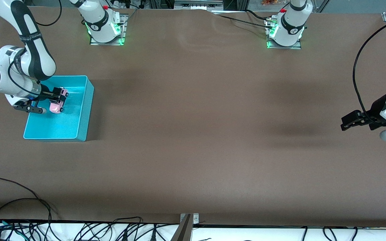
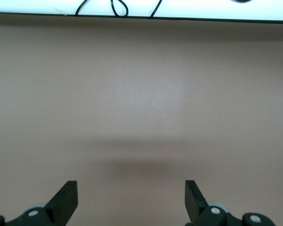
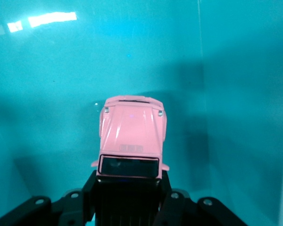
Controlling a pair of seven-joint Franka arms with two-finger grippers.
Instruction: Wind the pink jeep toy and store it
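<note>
Pink jeep toy [image 3: 132, 136] pinched at its roof end by my right gripper [image 1: 56, 100], hanging about level inside the turquoise bin [image 1: 82, 110] | storing looks nearly done, release still left; winding I can't confirm | right arm bent low over the bin | left gripper [image 2: 131, 200] spread wide, holding nothing, waiting over bare table [image 1: 196, 134].

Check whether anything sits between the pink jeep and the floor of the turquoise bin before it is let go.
Nothing visible does. The right gripper is shut on the pink jeep toy over the turquoise bin, and the bin floor under it looks bare. The left gripper waits open over the table's other end.
</note>
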